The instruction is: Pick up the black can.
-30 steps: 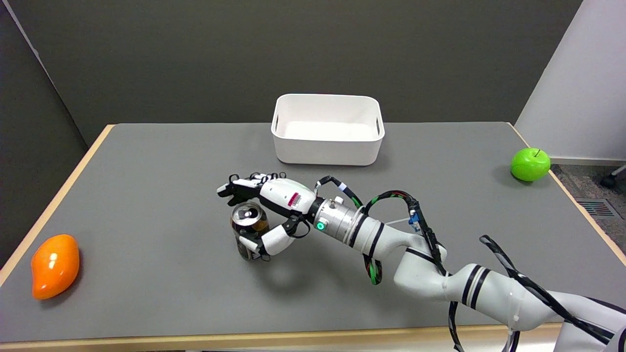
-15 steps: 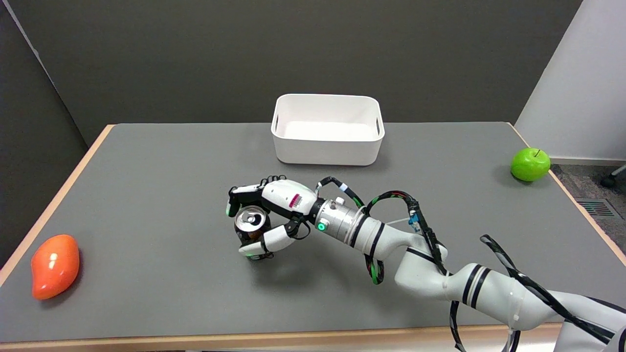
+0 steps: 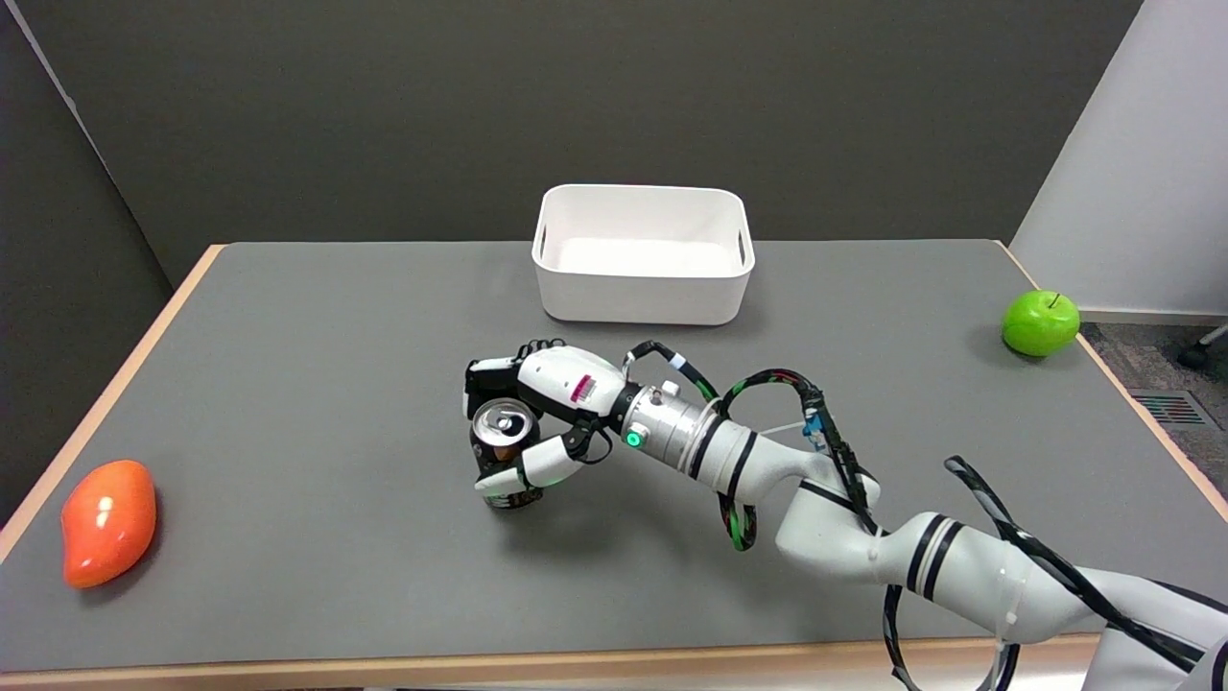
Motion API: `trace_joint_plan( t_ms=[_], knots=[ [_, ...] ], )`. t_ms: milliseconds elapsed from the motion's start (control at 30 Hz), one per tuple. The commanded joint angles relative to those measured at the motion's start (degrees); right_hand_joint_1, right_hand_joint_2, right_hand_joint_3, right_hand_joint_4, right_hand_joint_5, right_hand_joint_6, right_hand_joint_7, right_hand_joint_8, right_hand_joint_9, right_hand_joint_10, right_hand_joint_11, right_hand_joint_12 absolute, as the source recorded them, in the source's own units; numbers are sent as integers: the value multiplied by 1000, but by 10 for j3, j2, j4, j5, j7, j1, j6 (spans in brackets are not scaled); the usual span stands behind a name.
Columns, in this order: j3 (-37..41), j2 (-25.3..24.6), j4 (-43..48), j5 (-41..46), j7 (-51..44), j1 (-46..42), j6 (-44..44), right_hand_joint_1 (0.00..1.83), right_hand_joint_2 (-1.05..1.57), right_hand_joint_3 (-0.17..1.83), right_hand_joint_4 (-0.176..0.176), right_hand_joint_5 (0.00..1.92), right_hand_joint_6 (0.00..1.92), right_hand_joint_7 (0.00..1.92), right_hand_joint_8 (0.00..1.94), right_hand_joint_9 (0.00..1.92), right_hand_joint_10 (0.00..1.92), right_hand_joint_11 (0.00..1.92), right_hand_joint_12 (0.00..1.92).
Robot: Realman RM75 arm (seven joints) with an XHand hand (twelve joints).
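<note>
Black can [image 3: 506, 443] upright on the grey table [image 3: 288, 384], right hand [image 3: 537, 413] clamped around it.

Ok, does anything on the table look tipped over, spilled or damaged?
Nothing stands out. The black can stands upright on the table with the right hand wrapped around it; no spill shows.

The right arm [image 3: 863, 537] is glossy white with rounded segments, ringed by black bands near the joints. A silver metal wrist [image 3: 667, 434] carries a small glowing green light. Black cables, some wrapped in green, loop along the arm. The hand [image 3: 537, 413] has a white shell with a pink label and black fingers [image 3: 484, 379].
</note>
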Motion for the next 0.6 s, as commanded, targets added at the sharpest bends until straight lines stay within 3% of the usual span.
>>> trace_joint_plan(
  t_ms=[33, 367, 600],
  knots=[
    [85, -3, 56, -74, -2, 30, -1, 1349, 1127, 188, -174, 589, 1540, 868, 1254, 784, 1411, 796, 1713],
    [161, -13, 96, -94, -76, 152, -61, 1347, 1093, 266, -176, 607, 1556, 893, 1268, 732, 1420, 789, 1719],
    [179, -20, -18, -145, -105, 264, -155, 1347, 1095, 264, -176, 604, 1559, 893, 1268, 730, 1422, 786, 1711]
  ],
)
